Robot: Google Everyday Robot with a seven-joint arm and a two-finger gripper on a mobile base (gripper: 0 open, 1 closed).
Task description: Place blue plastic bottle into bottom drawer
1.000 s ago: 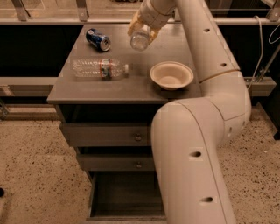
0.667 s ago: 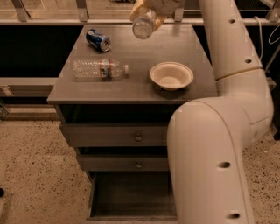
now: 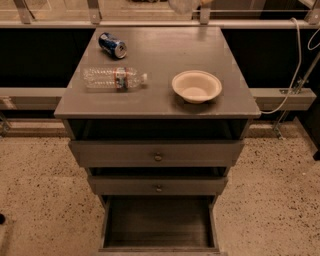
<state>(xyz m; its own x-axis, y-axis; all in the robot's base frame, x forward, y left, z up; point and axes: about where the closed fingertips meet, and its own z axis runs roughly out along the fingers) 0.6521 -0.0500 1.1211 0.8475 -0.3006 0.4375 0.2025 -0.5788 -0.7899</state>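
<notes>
The blue plastic bottle (image 3: 181, 5) shows only as its pale ribbed base at the top edge of the camera view, in the air above the cabinet's back edge. A tan sliver of my gripper (image 3: 203, 2) shows right beside it, holding it; the arm is out of view. The bottom drawer (image 3: 157, 222) is pulled open at the foot of the grey cabinet, and its dark wooden inside is bare.
On the cabinet top (image 3: 165, 55) lie a blue soda can (image 3: 112, 45), a longer clear bottle with a red-blue label (image 3: 114, 78) and a cream bowl (image 3: 196, 86). The two shallower drawers (image 3: 158, 156) stand slightly pulled out. A white cable (image 3: 295, 60) hangs at right.
My arm has swung up and back out of the view, lifting the blue plastic bottle to the top edge. The things on the cabinet have not moved.
</notes>
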